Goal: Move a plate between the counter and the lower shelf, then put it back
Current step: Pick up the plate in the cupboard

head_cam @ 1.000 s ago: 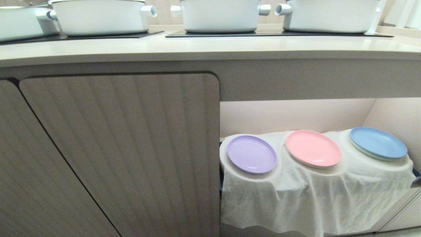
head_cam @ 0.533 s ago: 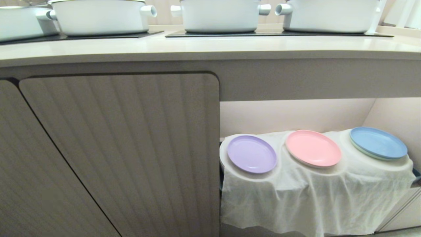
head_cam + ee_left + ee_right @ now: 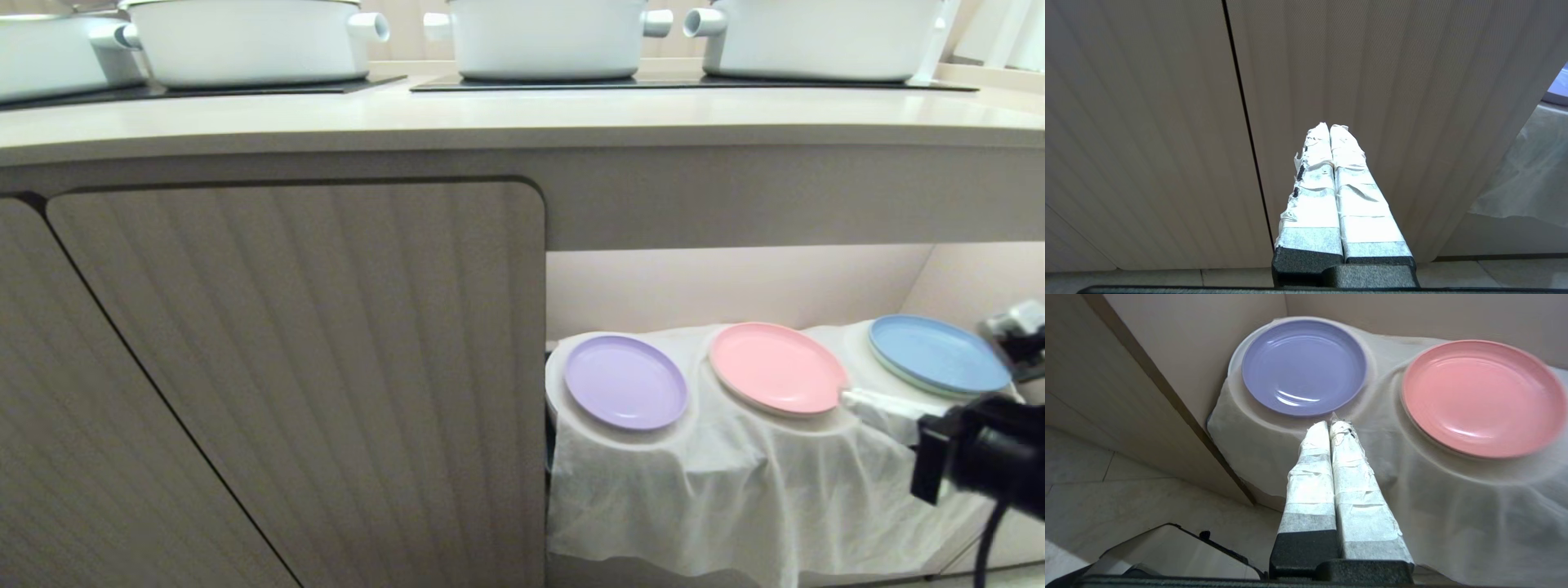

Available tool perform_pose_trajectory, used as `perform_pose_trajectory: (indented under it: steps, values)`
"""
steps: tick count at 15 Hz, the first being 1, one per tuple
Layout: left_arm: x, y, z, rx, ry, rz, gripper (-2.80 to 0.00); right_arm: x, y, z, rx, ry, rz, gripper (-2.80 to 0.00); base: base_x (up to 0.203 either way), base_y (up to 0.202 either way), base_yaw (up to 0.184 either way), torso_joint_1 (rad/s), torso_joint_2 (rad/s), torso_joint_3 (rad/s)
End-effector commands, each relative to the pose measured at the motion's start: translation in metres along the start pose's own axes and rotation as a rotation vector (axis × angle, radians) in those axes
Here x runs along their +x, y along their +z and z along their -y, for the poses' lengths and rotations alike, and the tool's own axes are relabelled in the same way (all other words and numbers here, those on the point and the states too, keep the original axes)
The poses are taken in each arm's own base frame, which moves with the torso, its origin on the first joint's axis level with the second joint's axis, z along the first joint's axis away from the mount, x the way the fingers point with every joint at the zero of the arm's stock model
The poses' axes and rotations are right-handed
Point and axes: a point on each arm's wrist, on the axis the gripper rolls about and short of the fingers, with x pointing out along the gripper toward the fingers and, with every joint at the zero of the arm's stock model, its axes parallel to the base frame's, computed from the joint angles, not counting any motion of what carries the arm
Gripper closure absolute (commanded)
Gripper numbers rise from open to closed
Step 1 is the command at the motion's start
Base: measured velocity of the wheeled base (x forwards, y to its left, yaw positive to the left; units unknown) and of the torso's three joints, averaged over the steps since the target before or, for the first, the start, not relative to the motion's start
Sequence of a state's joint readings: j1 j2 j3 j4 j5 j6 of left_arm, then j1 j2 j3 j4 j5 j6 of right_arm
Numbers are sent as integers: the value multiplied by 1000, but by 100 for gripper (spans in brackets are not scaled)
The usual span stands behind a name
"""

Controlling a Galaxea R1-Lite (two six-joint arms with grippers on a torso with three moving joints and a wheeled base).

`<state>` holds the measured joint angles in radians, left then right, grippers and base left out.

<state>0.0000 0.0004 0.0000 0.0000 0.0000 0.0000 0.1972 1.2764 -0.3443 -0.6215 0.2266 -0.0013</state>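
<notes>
My right gripper (image 3: pixel 1331 426), its taped fingers pressed together and holding nothing, points at the near rim of the round lilac plastic plate (image 3: pixel 1304 366) lying ahead on the cloth-covered lower shelf (image 3: pixel 1437 490).

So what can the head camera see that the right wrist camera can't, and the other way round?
Only the head view shows the counter with its white pots, the closed cabinet door and the blue plate at the right end of the lower shelf. Only the right wrist view shows the right tool close up, its taped fingers pressed shut and aimed toward the lilac plate, plus the floor tiles. Both show the lilac plate, the pink plate and the white cloth under them.
</notes>
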Motion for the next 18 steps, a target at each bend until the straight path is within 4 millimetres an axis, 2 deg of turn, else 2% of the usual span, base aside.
perform_pose_trajectory:
  steps: [1,3,5,8,13,18]
  values:
    - [0,0,0,0,0,0,0,51,-23,6,19,30,-117,0,0,0,0,0,0,0]
    - [0,0,0,0,0,0,0,76,-36,4,10,92,-114,0,0,0,0,0,0,0]
    - [0,0,0,0,0,0,0,88,-47,1,15,188,-138,0,0,0,0,0,0,0]
    - [0,0,0,0,0,0,0,107,-62,3,43,210,-209,0,0,0,0,0,0,0]
    - [0,0,0,0,0,0,0,159,-49,11,177,199,-191,0,0,0,0,0,0,0]
    - [0,0,0,0,0,0,0,186,-50,21,229,172,-302,0,0,0,0,0,0,0]
